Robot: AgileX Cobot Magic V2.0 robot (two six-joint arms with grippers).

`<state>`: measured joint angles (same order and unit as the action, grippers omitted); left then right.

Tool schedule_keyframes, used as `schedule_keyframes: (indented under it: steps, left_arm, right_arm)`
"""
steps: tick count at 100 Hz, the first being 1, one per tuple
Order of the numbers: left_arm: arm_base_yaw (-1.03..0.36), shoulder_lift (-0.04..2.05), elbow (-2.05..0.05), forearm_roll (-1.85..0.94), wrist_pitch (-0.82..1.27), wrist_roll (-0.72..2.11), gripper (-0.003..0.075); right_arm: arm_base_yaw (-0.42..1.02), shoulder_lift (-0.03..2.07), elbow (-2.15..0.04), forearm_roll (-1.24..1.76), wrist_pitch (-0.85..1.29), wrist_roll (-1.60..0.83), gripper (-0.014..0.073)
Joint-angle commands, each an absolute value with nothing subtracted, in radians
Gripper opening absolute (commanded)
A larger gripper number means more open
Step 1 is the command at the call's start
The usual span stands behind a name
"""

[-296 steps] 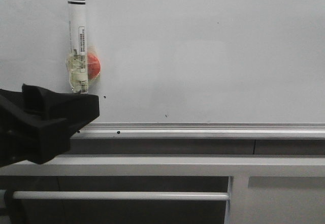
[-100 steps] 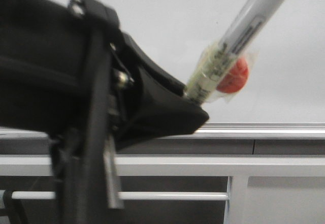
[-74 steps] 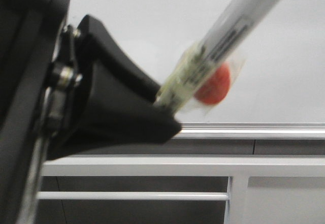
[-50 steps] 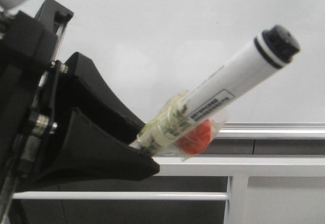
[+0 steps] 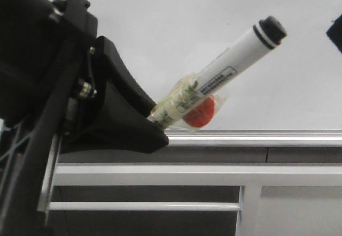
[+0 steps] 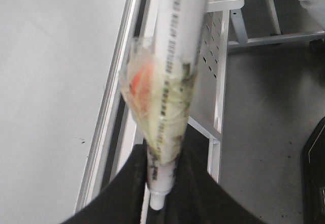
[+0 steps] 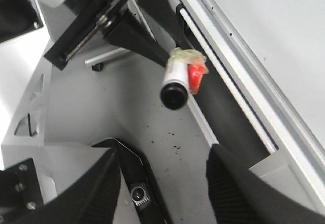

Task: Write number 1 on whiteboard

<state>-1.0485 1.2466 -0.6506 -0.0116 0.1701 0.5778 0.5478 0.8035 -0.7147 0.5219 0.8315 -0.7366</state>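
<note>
Left gripper (image 5: pixel 152 122) is clamped on the tail of the marker (image 5: pixel 230 67), capped end angled up and away from the whiteboard (image 5: pixel 176 27). Right gripper (image 7: pixel 162 183) stands wide open, holding nothing, facing the cap. No number 1 appears on the board. Marker judged light, rigid, smooth-barrelled; the taped section with red magnet (image 5: pixel 200 113) offers grip. Cap needs a firm pull.

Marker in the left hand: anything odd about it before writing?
Yes. The marker still has its black cap on, so it cannot write. A red magnet is taped to its barrel with yellowed tape. The whiteboard shows no stroke.
</note>
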Motion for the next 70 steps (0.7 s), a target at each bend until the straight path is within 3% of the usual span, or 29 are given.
schedule_keyframes:
  steps: [1, 70]
  left_arm:
    - [-1.046, 1.241, -0.7, -0.007, 0.131, 0.573, -0.002]
    - [-1.046, 1.254, -0.717, -0.009, 0.144, 0.573, -0.002]
  right_arm:
    - [0.557, 0.823, -0.752, 0.567, 0.781, -0.791, 0.0343]
    - [0.563, 0.996, -0.868, 0.59, 0.765, -0.808, 0.0343]
